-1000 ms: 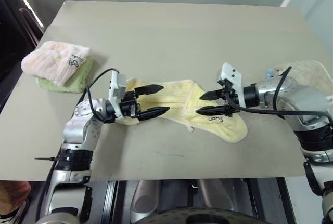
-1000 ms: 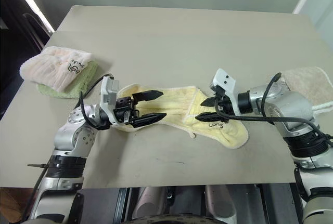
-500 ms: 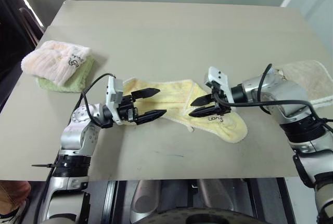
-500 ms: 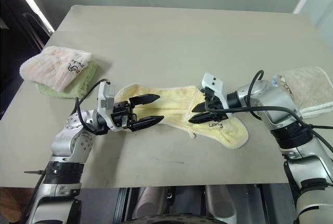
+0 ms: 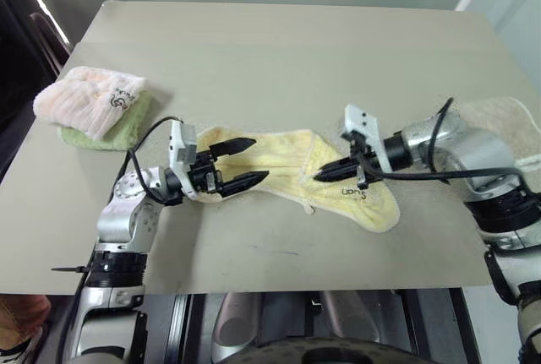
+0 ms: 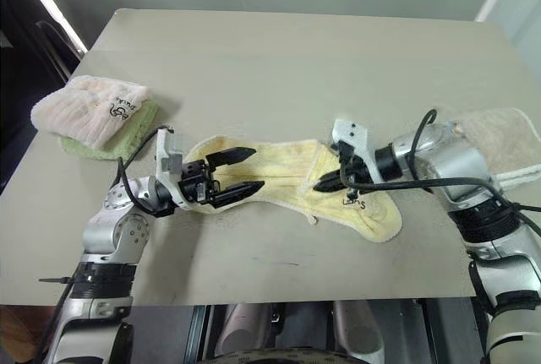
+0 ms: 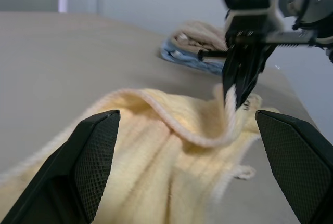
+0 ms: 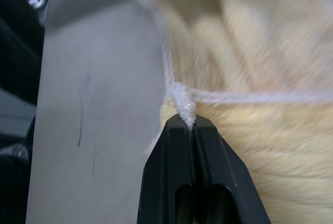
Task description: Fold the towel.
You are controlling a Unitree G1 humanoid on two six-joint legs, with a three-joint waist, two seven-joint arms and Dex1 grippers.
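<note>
The pale yellow towel [image 5: 283, 154] lies crumpled lengthwise across the middle of the table [image 5: 279, 51], its dark printed mark [image 5: 351, 192] near its right end. My right gripper [image 5: 319, 176] is shut on a fold of the towel's edge [image 8: 182, 102], pinching it between its black fingertips [image 8: 177, 130] and holding it slightly raised. My left gripper [image 5: 260, 159] hovers over the towel's left end, fingers wide open with nothing between them. In the left wrist view the towel [image 7: 156, 146] spreads between the open fingers [image 7: 88, 151], and the right gripper [image 7: 237, 86] pinches the fold beyond.
A pink-white towel [image 5: 89, 94] lies on a green cloth [image 5: 127, 132] at the table's left edge. A beige towel [image 5: 499, 119] on a light blue cloth [image 7: 190, 60] sits at the right edge. The table's front edge [image 5: 279, 284] runs just below the arms.
My right gripper has closed on the towel's edge and risen a little with it. The left gripper stays open in about the same place.
</note>
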